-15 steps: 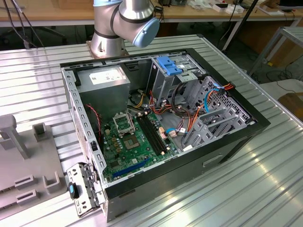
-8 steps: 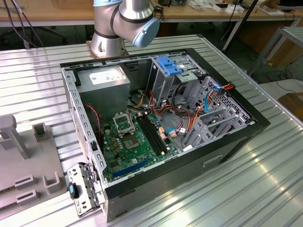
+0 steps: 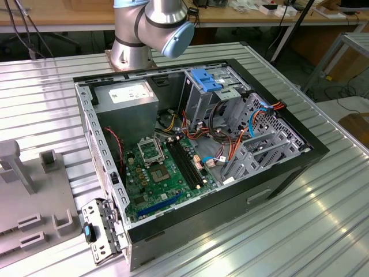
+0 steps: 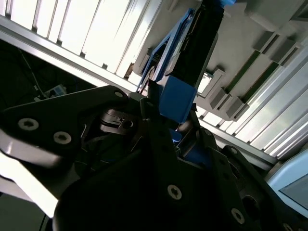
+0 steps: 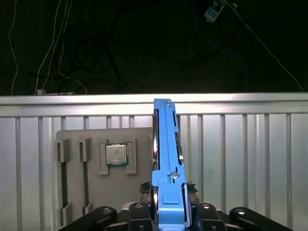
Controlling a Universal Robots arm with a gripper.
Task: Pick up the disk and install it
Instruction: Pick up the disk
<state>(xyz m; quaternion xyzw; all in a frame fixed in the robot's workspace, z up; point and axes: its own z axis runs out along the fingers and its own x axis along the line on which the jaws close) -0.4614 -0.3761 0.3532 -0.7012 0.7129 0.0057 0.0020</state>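
In both wrist views my gripper point(image 5: 167, 208) is shut on the disk point(image 5: 166, 159). I see the disk edge-on: a thin grey-metal slab with a blue plastic rail along its side. It is held in the air above a grey fixture plate point(image 5: 82, 192) on the slatted aluminium table. In the second wrist view the disk point(image 4: 195, 53) sticks out from between the black fingers point(image 4: 149, 103), with its blue rail end point(image 4: 175, 98) close to them. In the exterior view the open computer case point(image 3: 196, 144) lies on the table, and my arm's base point(image 3: 151, 29) stands behind it.
Inside the case are a blue-topped drive cage point(image 3: 205, 79), a grey power supply box point(image 3: 127, 95), a green motherboard point(image 3: 164, 170) and loose cables point(image 3: 230, 141). The fixture plate point(image 3: 29, 213) holds a processor chip point(image 5: 116, 154). Beyond the table edge point(image 5: 154, 100) it is dark with hanging cables.
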